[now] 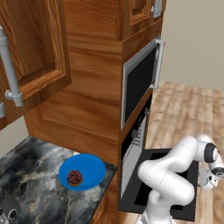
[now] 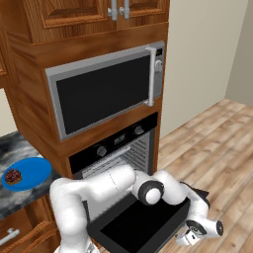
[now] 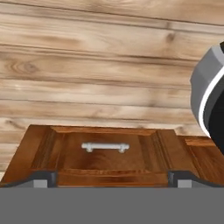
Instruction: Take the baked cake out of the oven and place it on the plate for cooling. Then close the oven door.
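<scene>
The baked cake (image 1: pixel 74 177) (image 2: pixel 13 176), a small dark-brown lump, rests on the blue plate (image 1: pixel 90 166) (image 2: pixel 32 170) on the marble counter. The oven (image 1: pixel 132 146) (image 2: pixel 116 141) stands open, with racks showing inside. Its black oven door (image 1: pixel 131 197) (image 2: pixel 133 225) lies folded down flat. My arm bends over the door, and my gripper (image 1: pixel 213 178) (image 2: pixel 191 237) hangs just past the door's outer edge, low above the floor. In the hand view my gripper (image 3: pixel 112 179) is open, with its fingertips (image 3: pixel 43 178) far apart and nothing between them.
A silver-framed microwave (image 1: pixel 140 83) (image 2: pixel 104 94) sits above the oven, under wooden cabinets. The hand view faces a wooden drawer front with a silver handle (image 3: pixel 105 146) and wood flooring. The dark marble counter (image 1: pixel 30 170) lies left of the oven.
</scene>
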